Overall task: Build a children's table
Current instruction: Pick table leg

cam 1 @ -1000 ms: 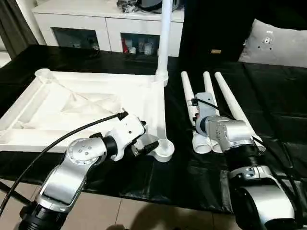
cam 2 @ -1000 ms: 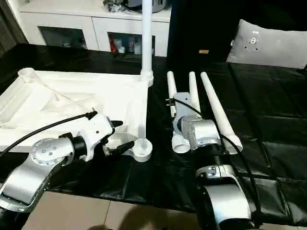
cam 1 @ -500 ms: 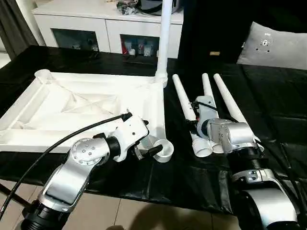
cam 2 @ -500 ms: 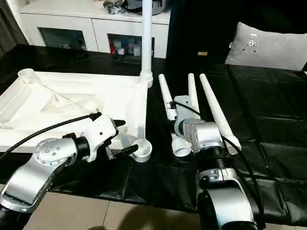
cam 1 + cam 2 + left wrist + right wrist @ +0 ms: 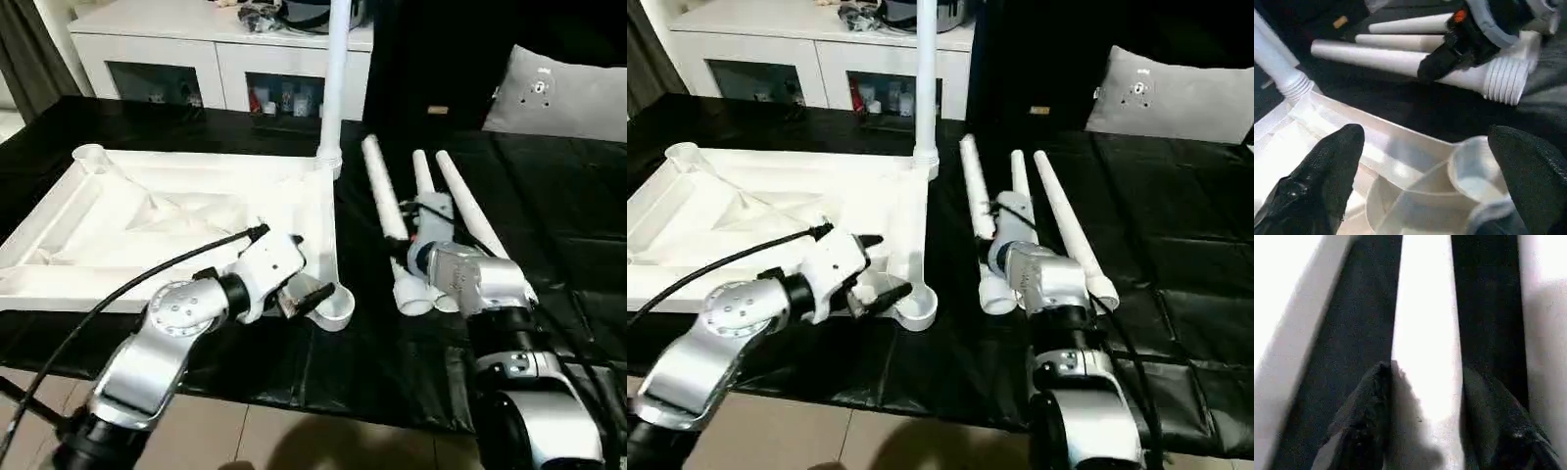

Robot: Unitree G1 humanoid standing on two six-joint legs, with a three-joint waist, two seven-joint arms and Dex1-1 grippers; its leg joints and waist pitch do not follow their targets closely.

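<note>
The white table top [image 5: 186, 211] lies ribbed side up on the black cover. One white leg [image 5: 336, 69] stands upright in its far right corner socket. My left gripper [image 5: 306, 292] is open, its fingers [image 5: 1337, 161] on either side of the empty near right socket [image 5: 336, 306]. Three loose legs lie to the right of the top. My right gripper [image 5: 1425, 374] is shut on the leftmost leg [image 5: 379, 191], near its thick threaded end [image 5: 1506, 81]. The other two legs [image 5: 468, 208] rest beside it.
A white cabinet with glass doors [image 5: 167, 64] stands behind the work surface. A grey cushion [image 5: 560, 93] lies at the back right. The black cover [image 5: 558, 255] stretches to the right, and its front edge runs just below my forearms, above tiled floor.
The leg in my right gripper has swung, its thin end now further back and higher. My left gripper has edged closer to the near right socket.
</note>
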